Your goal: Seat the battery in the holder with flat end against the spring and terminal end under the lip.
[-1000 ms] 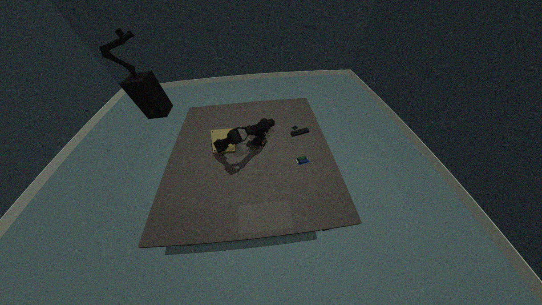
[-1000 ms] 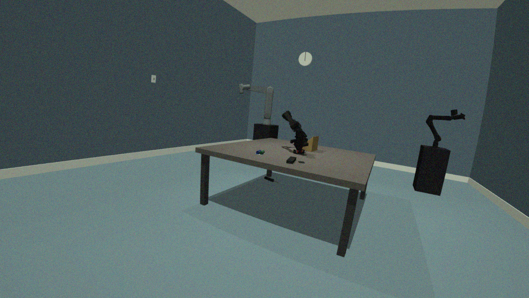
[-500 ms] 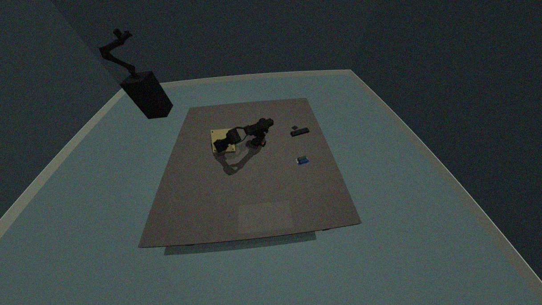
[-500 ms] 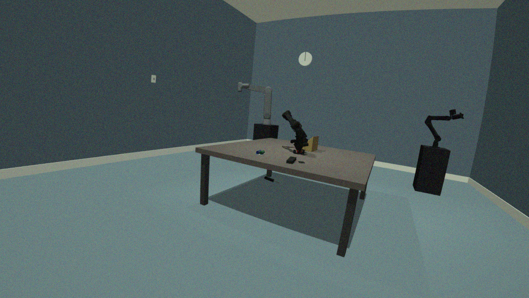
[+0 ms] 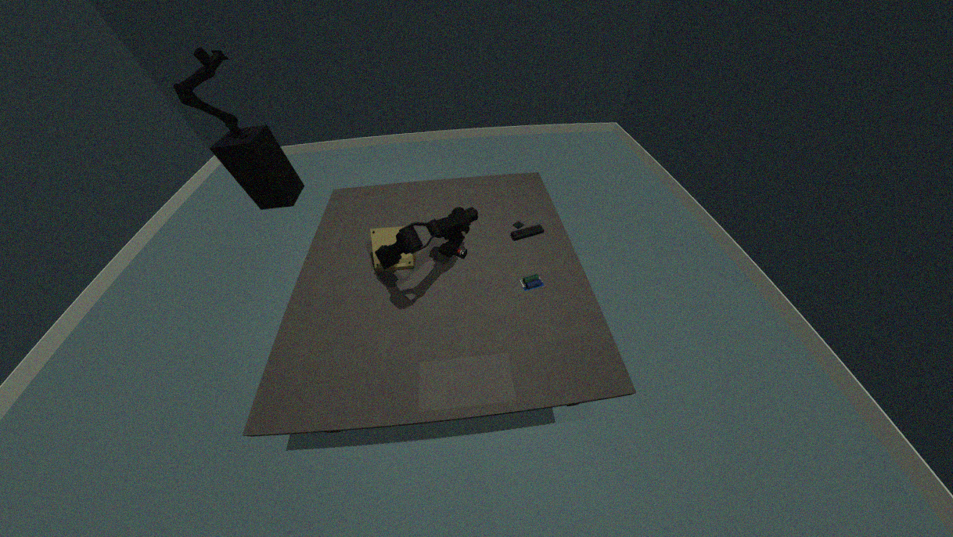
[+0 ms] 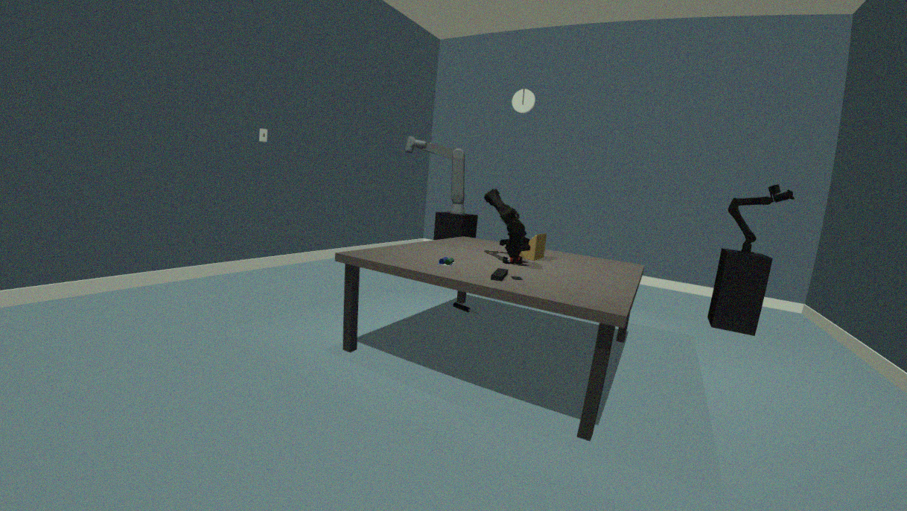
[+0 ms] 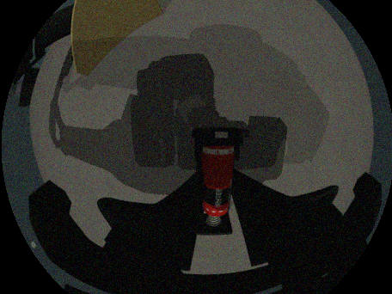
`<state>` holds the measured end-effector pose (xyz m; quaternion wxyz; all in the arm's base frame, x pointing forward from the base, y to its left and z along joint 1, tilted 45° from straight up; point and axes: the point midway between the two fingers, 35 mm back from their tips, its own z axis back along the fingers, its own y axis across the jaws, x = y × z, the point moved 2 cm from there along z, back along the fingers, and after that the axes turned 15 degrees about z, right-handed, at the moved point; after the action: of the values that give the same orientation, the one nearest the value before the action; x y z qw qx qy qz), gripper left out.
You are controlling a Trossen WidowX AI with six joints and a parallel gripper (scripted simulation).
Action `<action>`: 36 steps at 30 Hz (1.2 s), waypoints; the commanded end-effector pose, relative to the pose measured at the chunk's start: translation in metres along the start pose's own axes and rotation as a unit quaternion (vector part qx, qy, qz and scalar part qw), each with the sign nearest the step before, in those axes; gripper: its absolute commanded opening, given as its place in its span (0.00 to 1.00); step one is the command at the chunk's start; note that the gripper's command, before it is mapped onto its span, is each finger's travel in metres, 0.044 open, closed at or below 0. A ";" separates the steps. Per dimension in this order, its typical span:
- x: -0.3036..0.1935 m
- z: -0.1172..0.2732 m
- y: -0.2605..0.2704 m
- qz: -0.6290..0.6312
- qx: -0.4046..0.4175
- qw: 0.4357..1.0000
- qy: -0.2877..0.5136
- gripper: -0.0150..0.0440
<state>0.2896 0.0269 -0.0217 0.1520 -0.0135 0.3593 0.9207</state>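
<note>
The red and black battery [image 7: 218, 172] [image 5: 461, 252] lies lengthwise in the black holder [image 7: 204, 134] in the wrist view. Its upper end meets the lip, and its terminal tip is hidden there. The silver spring [image 7: 213, 220] shows at its lower end, touching or nearly touching the red-rimmed flat end. Whether the battery is fully down and level is too dark to tell. My gripper [image 7: 216, 173] [image 6: 515, 255] is low over the table, shut on the battery with a finger at each side. The fingers hide much of the holder's side walls.
A yellow block [image 5: 383, 234] [image 6: 538, 247] stands beside the arm. A black remote-like object [image 5: 526, 232] [image 6: 499, 274] and a small dark square [image 5: 518, 225] [image 6: 516, 278] lie across the table. Green and blue cells [image 5: 531, 281] [image 6: 446, 261] lie together near the table's edge.
</note>
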 end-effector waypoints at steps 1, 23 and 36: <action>0.002 -0.001 0.000 -0.003 0.000 1.000 0.001 0.39; 0.003 0.006 0.000 -0.001 0.000 1.000 0.000 0.56; 0.003 0.029 -0.002 -0.005 -0.001 1.000 0.003 0.79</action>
<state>0.2875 0.0383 -0.0099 0.1529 -0.0132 0.3628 0.9191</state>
